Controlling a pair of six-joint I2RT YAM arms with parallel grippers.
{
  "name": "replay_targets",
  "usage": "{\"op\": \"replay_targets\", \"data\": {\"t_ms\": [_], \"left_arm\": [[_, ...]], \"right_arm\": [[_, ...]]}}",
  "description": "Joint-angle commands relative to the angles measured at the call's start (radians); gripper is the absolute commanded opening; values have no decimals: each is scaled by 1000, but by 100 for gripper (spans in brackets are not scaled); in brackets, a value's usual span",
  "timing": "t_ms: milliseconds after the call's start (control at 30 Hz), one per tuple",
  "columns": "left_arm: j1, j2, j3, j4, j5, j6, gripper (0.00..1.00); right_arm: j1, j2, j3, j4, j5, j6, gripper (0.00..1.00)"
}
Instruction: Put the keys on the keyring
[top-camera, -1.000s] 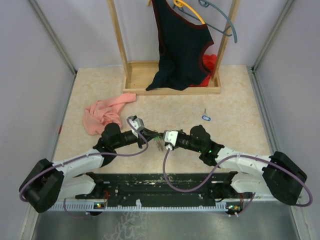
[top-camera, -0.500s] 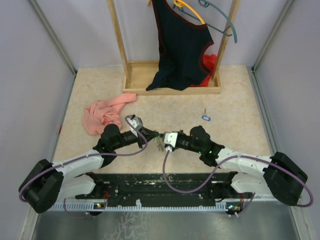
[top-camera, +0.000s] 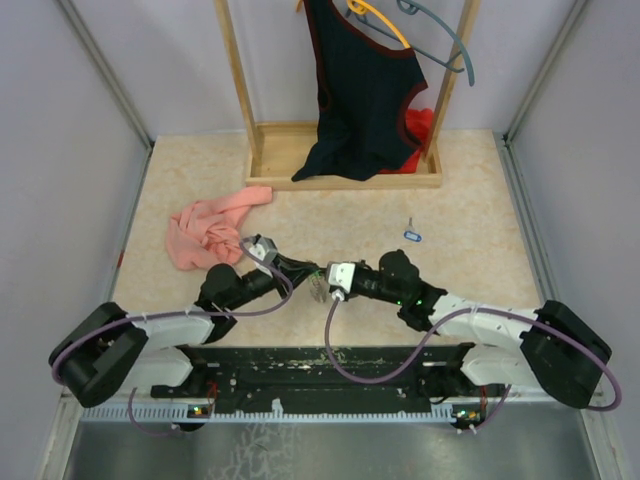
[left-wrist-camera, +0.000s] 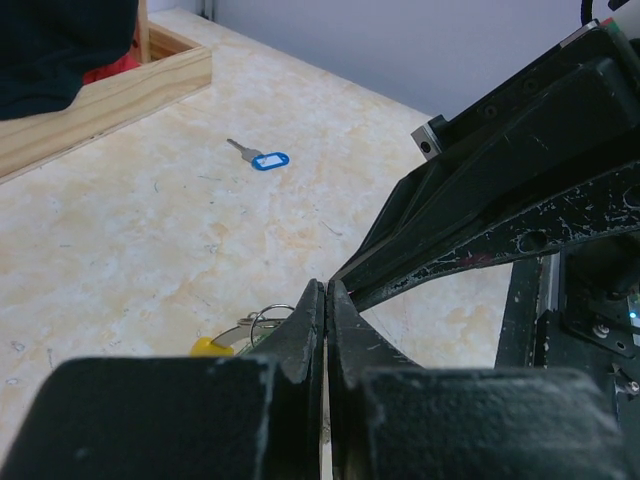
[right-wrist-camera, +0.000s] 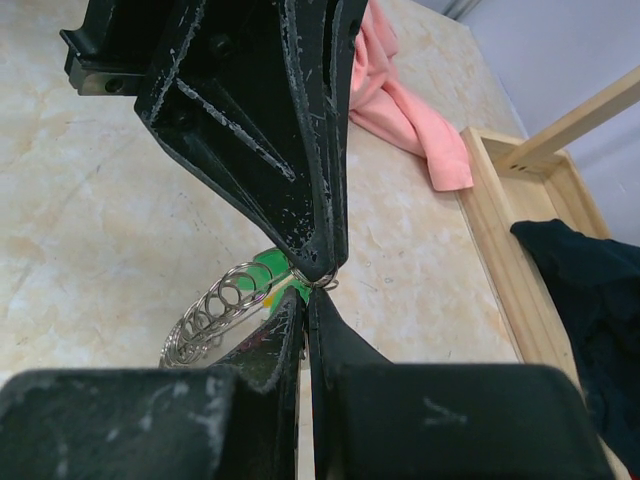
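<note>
My left pincer (right-wrist-camera: 321, 270) is pressed shut, its scuffed black fingers tapering to a point. At that point, in the right wrist view, sits the keyring (right-wrist-camera: 215, 312). Its thin, shiny wire loops trail toward 8 o'clock, beside a green key head (right-wrist-camera: 268, 266). My right pincer (right-wrist-camera: 306, 300) is also closed, just below at 6 o'clock. From above, a blue-headed key (top-camera: 411, 236) lies well apart on the marbled table (top-camera: 470, 200), blade toward 12 o'clock.

I see my right gripper (right-wrist-camera: 306, 300), pinched closed, meeting the closed left gripper (right-wrist-camera: 322, 266) tip to tip just right of the keyring (right-wrist-camera: 213, 316). A green key (right-wrist-camera: 268, 266) shows just behind the keyring.
</note>
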Motion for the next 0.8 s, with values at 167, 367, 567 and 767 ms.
{"op": "replay_targets", "data": {"t_ms": [167, 367, 567, 767], "left_arm": [[-26, 60, -56, 291, -105, -32, 0], [-26, -12, -54, 126, -73, 35, 14], [-24, -115, -55, -74, -65, 73, 29], [-23, -171, 10, -276, 16, 177, 37]], "right_arm": [[7, -48, -5, -14, 11, -7, 0], [5, -97, 72, -197, 48, -102, 0], [5, -83, 141, -273, 35, -149, 0], [6, -76, 174, -323, 5, -185, 0]]}}
